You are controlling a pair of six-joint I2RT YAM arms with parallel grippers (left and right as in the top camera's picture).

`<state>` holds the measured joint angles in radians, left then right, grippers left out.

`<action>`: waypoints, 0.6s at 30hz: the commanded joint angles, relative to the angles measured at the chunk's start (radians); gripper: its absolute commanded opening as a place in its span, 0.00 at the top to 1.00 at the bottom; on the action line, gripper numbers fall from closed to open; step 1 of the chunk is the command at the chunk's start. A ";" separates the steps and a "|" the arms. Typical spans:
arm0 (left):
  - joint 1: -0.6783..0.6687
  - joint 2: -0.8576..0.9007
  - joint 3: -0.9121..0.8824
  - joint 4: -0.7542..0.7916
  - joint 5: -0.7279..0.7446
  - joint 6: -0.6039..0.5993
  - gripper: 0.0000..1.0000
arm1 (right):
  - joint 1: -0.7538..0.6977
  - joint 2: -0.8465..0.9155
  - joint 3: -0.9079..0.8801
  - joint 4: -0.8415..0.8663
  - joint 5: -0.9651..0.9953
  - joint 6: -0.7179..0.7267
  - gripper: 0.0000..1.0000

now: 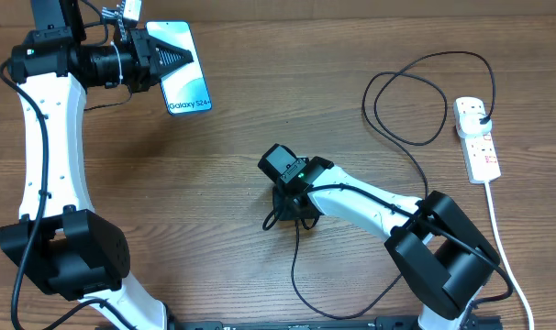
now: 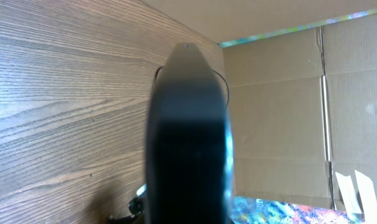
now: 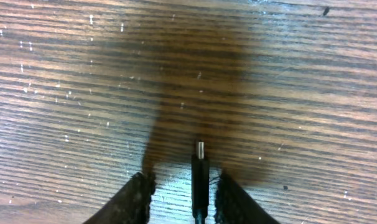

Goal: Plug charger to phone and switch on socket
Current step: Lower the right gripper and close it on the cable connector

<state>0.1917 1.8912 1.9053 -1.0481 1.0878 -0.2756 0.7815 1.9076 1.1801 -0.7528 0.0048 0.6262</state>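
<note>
As the left pincer (image 1: 190, 57) clamps the phone (image 1: 183, 88), "Galaxy S24+" shows.

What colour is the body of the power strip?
The power strip is white, with red switch markings; the overhead view shows it best.

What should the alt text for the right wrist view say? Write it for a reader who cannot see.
A black charger cable with its metal connector tip pointing up the frame lies between the two dark fingers of the right gripper, a gap on each side. Underneath is a wooden table.

Teal phone (image 1: 186, 87), black charger (image 3: 200, 177) (mid-table)
</note>
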 commanded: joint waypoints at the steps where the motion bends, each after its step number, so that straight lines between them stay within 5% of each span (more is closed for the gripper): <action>1: 0.000 -0.013 0.014 0.001 0.023 0.037 0.96 | 0.004 0.031 0.012 0.000 0.002 0.002 0.72; 13: 0.000 -0.013 0.014 -0.002 0.023 0.036 0.96 | 0.004 0.031 0.012 -0.037 0.002 -0.003 0.78; 18: 0.000 -0.013 0.014 -0.002 0.023 0.036 0.96 | 0.004 0.031 0.012 -0.018 0.002 -0.003 0.89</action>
<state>0.1917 1.8912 1.9053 -1.0515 1.0874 -0.2581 0.7815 1.9106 1.1831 -0.7807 0.0036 0.6281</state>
